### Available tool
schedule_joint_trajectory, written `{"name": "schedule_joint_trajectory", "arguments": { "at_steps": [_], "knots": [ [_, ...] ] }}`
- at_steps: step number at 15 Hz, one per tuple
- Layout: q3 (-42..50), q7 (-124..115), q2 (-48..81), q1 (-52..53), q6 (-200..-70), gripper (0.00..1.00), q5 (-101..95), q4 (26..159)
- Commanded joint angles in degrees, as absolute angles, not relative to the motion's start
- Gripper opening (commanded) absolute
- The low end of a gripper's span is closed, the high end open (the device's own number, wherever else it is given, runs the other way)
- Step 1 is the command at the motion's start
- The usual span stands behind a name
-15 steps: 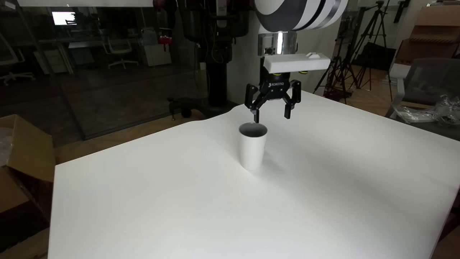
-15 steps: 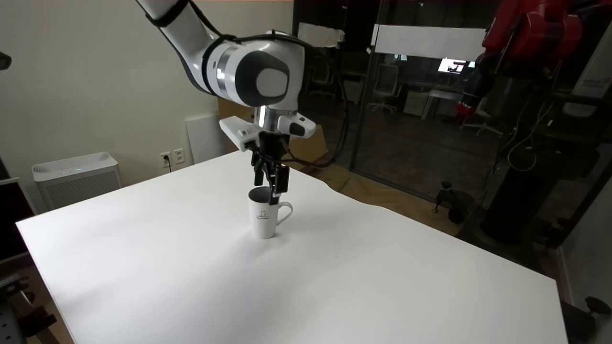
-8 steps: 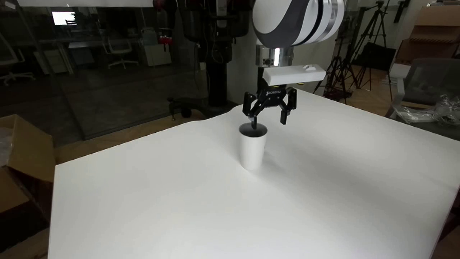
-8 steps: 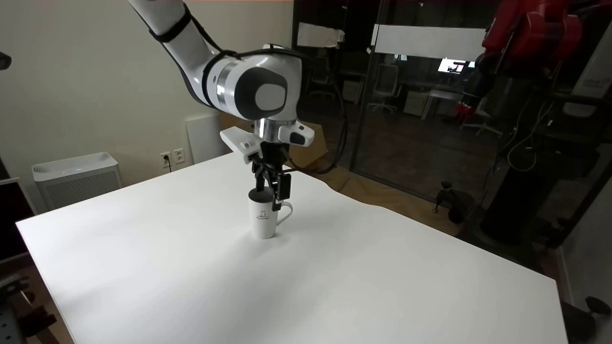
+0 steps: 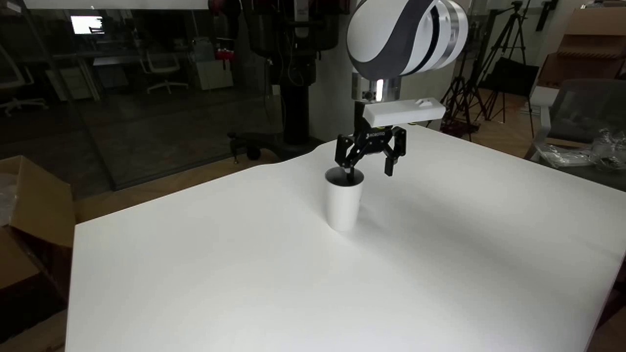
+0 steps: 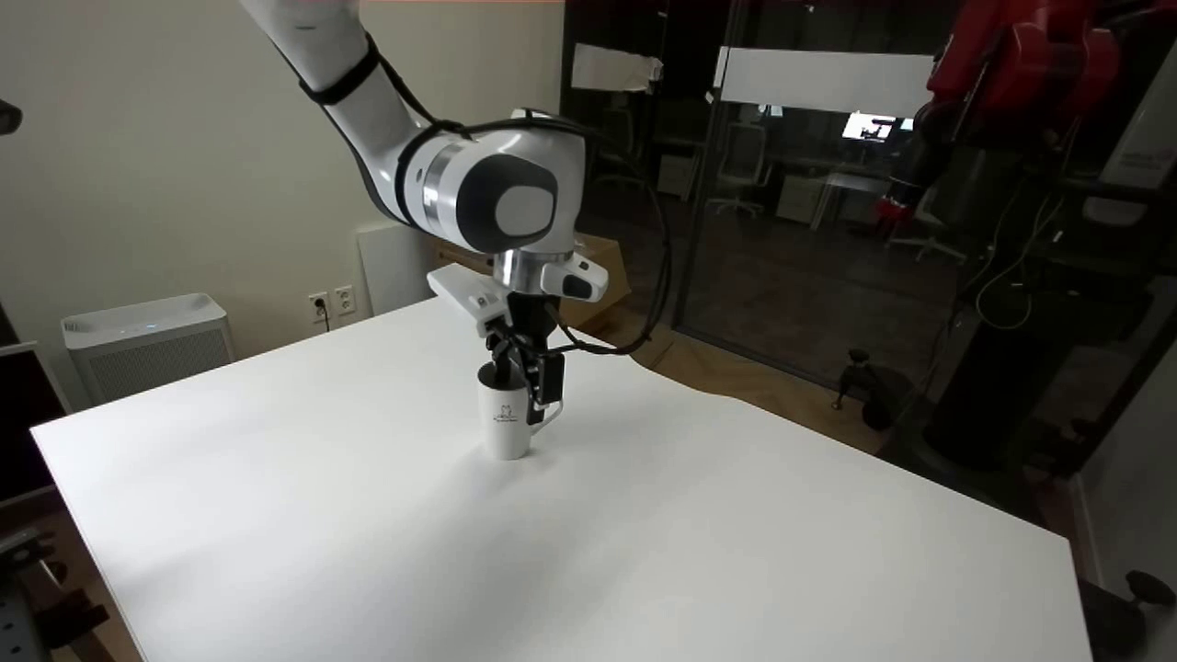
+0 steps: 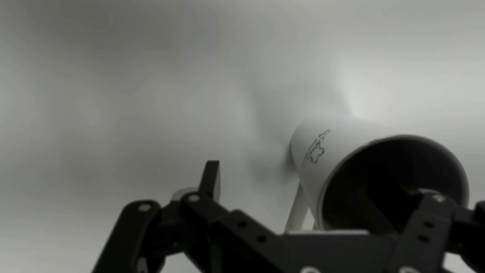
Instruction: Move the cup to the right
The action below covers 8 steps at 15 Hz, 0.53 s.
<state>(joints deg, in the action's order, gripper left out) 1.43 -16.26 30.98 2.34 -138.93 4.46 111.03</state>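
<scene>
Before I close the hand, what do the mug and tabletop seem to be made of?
Mug: likely ceramic, smooth finish, from its side handle and printed motif; plastic is possible. Tabletop: perhaps laminate, satin finish, since its even white surface shows soft, blurred highlights.

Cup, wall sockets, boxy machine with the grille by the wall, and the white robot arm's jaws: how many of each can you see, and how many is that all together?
Cup: 1, the same one in every view
Wall sockets: 2
Boxy machine: 1
Jaws: 2, spread apart, one in the cup's mouth and one outside
Total: 6
</scene>
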Motion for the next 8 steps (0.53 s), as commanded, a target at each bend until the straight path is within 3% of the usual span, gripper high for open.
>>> {"name": "schedule_joint_trajectory", "arguments": {
  "at_steps": [1, 4, 5, 6, 8],
  "knots": [
    [1.5, -14.5, 33.0, 1.9, -139.2, 1.0, 4.8, 109.5],
    [1.5, -13.7, 34.4, 1.5, -139.4, 1.0, 5.2, 108.9],
    [1.6, -13.7, 34.8, 1.5, -139.7, 0.75, 4.9, 108.8],
    [1.7, -13.7, 35.0, 1.6, -139.9, 0.74, 4.8, 108.7],
    [1.6, -13.5, 35.5, 1.6, -140.4, 0.6, 4.8, 108.4]
  ]
}}
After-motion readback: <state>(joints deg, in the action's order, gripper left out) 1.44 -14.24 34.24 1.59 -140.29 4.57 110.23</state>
